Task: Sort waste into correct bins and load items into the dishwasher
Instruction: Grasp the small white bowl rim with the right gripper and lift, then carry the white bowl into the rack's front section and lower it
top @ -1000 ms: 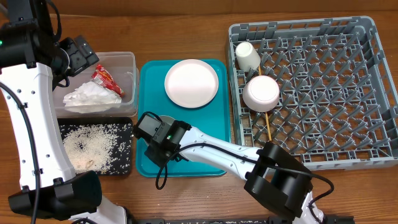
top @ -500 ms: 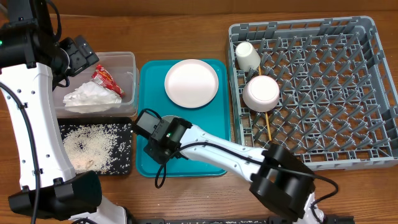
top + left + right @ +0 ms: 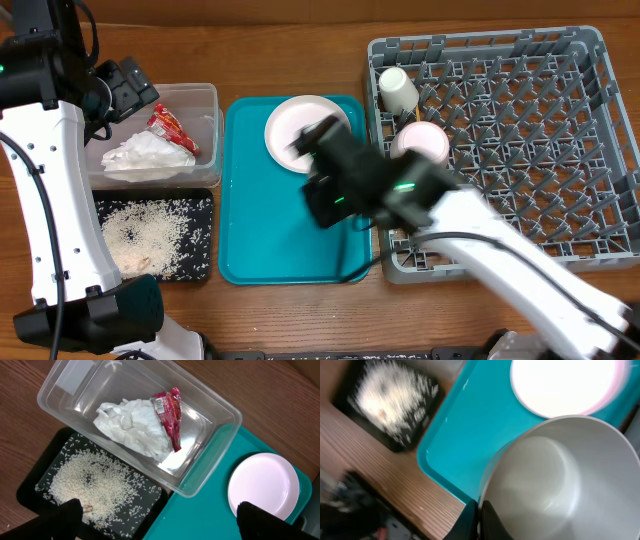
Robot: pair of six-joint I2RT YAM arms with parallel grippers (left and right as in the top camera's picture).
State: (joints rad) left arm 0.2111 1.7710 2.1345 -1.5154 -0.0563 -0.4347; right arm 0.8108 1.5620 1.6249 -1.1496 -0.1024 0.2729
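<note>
A wooden table [image 3: 300,50] is carrying everything; no more of the room is showing. Right of the teal tray [image 3: 260,230], the grey rack [image 3: 560,130] is already holding a bowl [image 3: 425,140] and a cup [image 3: 397,90]. Left of the tray, the clear tub [image 3: 205,100] is holding the napkin [image 3: 132,427] and wrapper [image 3: 169,415], and the black tray [image 3: 203,205] the rice [image 3: 95,482], so the waste is looking sorted. On the tray, the pink plate [image 3: 285,125] is waiting. Above the tray, the right gripper [image 3: 479,510] is pinching a second bowl [image 3: 545,480] by its rim. The left gripper [image 3: 160,517] is hanging wide open and empty over the clear tub.
</note>
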